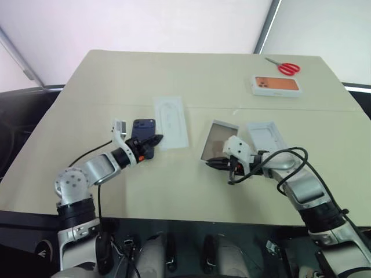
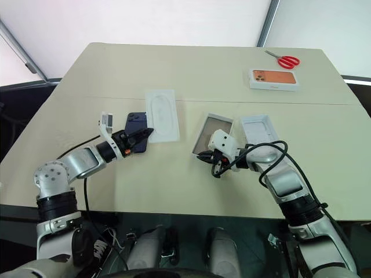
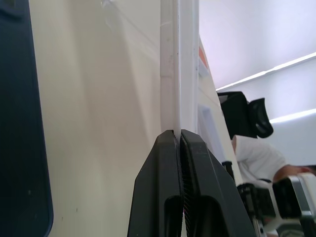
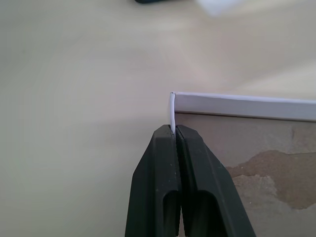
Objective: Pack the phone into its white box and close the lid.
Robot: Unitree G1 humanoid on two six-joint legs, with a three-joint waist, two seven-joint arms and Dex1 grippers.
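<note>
The dark navy phone (image 1: 143, 126) lies flat on the table, left of centre. Beside it, held off the table, is a white insert (image 1: 172, 121) with an oval recess. My left gripper (image 1: 155, 139) is shut on that insert's thin left edge (image 3: 174, 74), with the phone (image 3: 19, 123) just next to it. The white box (image 1: 219, 141), open with a brownish floor, sits right of centre. My right gripper (image 1: 210, 164) is shut on the box's near corner wall (image 4: 172, 111). The lid (image 1: 264, 136) lies inside-up, plain white, just to the right of the box.
A white box with an orange phone picture (image 1: 276, 85) and red-handled scissors (image 1: 285, 68) lie at the far right of the table. A black cable loops over my right forearm (image 1: 284, 159). The table's near edge runs just below both arms.
</note>
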